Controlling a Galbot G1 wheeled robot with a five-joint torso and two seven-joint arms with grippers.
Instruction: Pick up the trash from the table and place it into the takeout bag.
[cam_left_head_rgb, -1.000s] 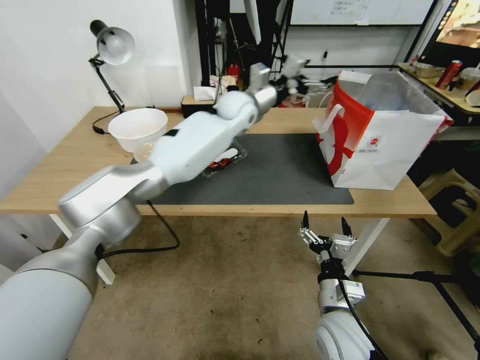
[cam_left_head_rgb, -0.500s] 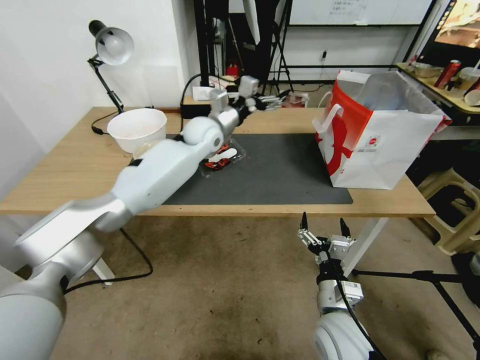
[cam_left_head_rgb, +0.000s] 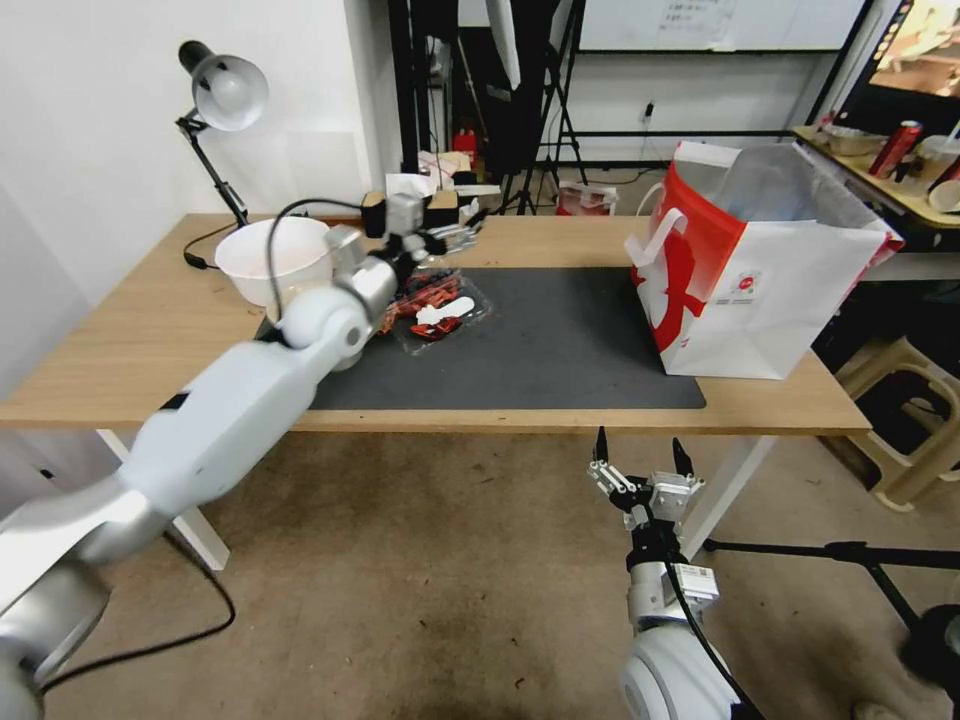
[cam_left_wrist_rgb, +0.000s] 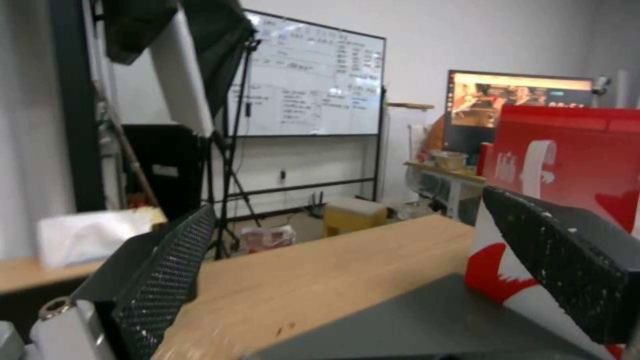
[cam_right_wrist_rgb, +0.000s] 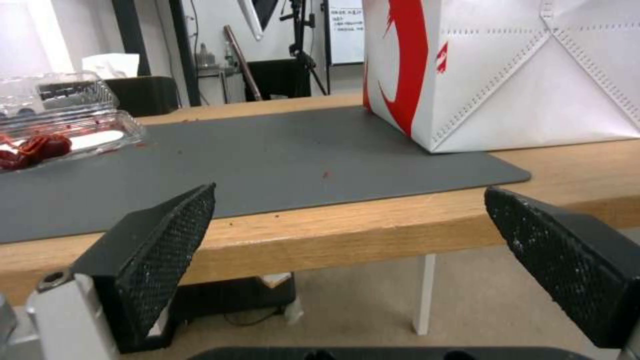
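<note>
The left arm is stretched out forward and up, elbow slightly bent, with the left gripper (cam_left_head_rgb: 455, 236) held out at the end, jaws spread wide and nothing between them. The right arm is kept low and close in, forearm pointed forward, and the right gripper (cam_left_head_rgb: 640, 462) is opened wide too, fingertips forward, empty.
</note>
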